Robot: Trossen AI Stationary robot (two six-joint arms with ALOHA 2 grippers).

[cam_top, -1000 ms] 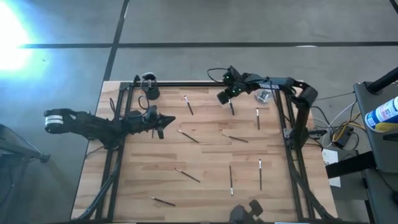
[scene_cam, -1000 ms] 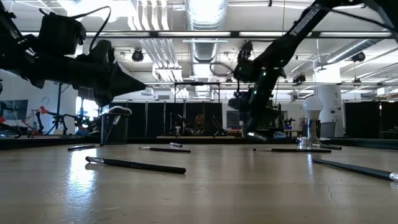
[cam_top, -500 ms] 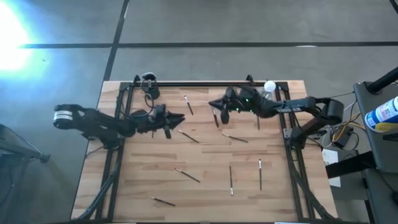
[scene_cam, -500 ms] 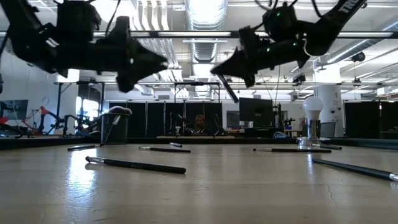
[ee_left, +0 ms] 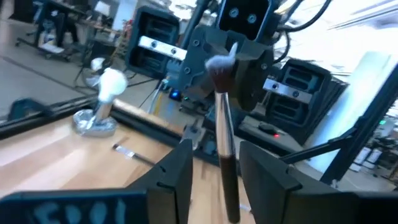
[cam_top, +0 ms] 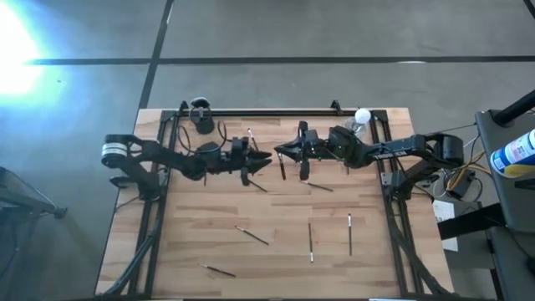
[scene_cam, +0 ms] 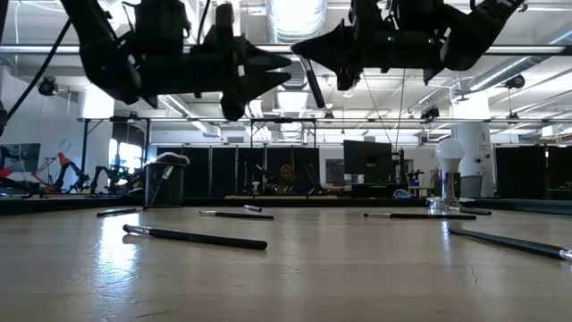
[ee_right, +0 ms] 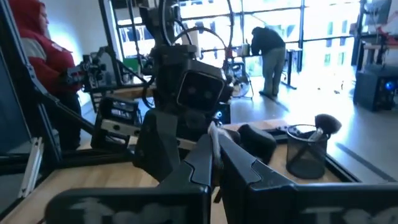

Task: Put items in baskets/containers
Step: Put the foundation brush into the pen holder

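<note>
High over the table's far middle, my two grippers stand tip to tip. My right gripper (cam_top: 280,153) is shut on a brush (ee_left: 225,155) with a dark handle and a pale bristle head. My left gripper (cam_top: 261,157) is open. Its fingertips stop just short of the brush. The black cup (cam_top: 203,122) stands at the table's far left with a round-headed brush (ee_right: 326,122) in it. Several more sticks, such as one (cam_top: 310,242) in the near middle, lie flat on the wood. My right gripper pinches the brush between its two fingers at the bristle head (ee_left: 220,99). The fingers come level from the table's right and lie across the brush. It hangs below them, slightly slanted, bristles up, clear of the table (scene_cam: 313,85).
A white bulb on a metal base (cam_top: 361,115) stands at the far right corner. Black frame rails (cam_top: 159,209) run along the table's left, right and far edges. Loose sticks (cam_top: 251,236) are scattered over the near half. People stand in the room beyond.
My right gripper has lifted the brush clear of the table's far right part and carried it up and toward the left. My left gripper has risen, gone toward the right to meet it, and opened partly, still short of the hanging handle.
</note>
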